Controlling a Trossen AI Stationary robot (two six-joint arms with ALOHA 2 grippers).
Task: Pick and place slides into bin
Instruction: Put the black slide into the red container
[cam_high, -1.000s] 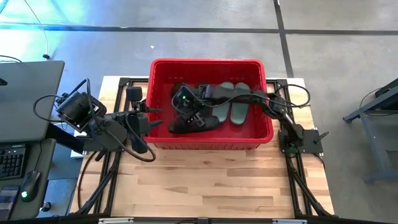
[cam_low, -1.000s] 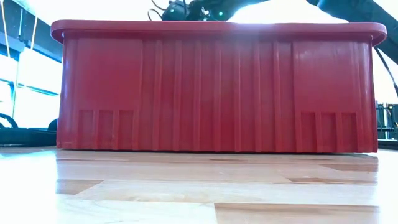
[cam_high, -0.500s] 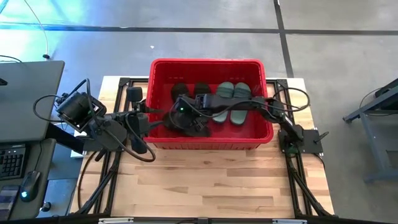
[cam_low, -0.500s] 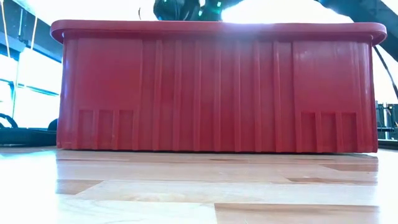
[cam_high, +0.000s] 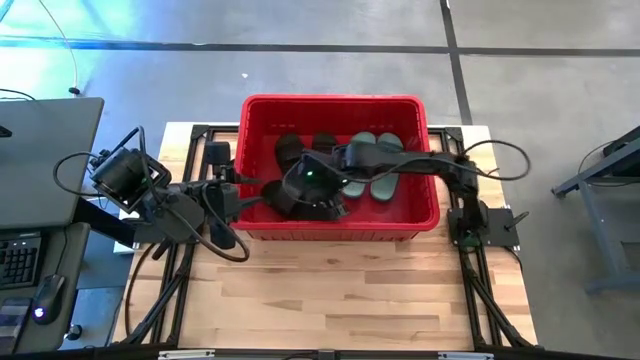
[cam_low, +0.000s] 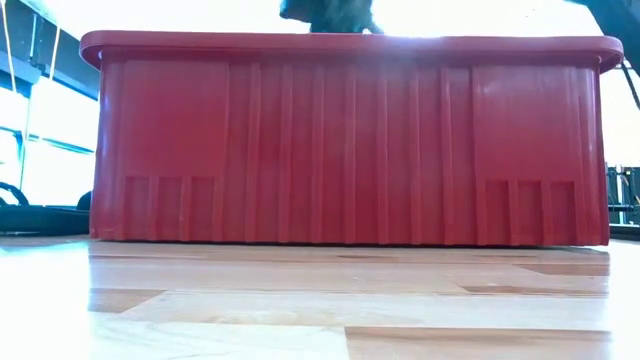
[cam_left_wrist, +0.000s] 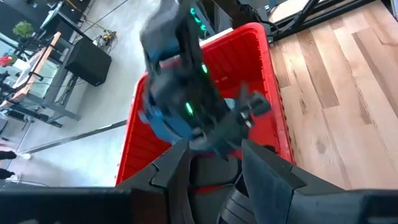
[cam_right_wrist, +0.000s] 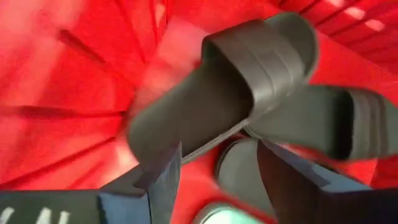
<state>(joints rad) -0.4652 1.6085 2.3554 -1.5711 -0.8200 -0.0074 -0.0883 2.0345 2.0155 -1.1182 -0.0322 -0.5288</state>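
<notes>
The red bin (cam_high: 412, 224) stands at the table's far middle and fills the low view (cam_low: 340, 140). Inside lie two sage-green slides (cam_high: 382, 182) toward the right and black slides (cam_high: 290, 150) at the far left. My right gripper (cam_right_wrist: 217, 155) is inside the bin's near left part, open, just above a tilted black slide (cam_right_wrist: 211, 93) that leans over another black slide (cam_right_wrist: 323, 124). My left gripper (cam_left_wrist: 214, 152) waits part open over the bin's left wall (cam_high: 243, 193).
Bare wooden tabletop (cam_high: 340, 290) stretches from the bin to the near edge. A grey desk with a keyboard (cam_high: 20, 258) and mouse (cam_high: 45, 298) stands off the table's left side. Black frame rails (cam_high: 480, 290) run beside the table.
My right gripper has moved inside the bin toward its near wall, which has uncovered two black slides at the bin's far left. In the low view its dark body has shifted along the rim and shows larger.
</notes>
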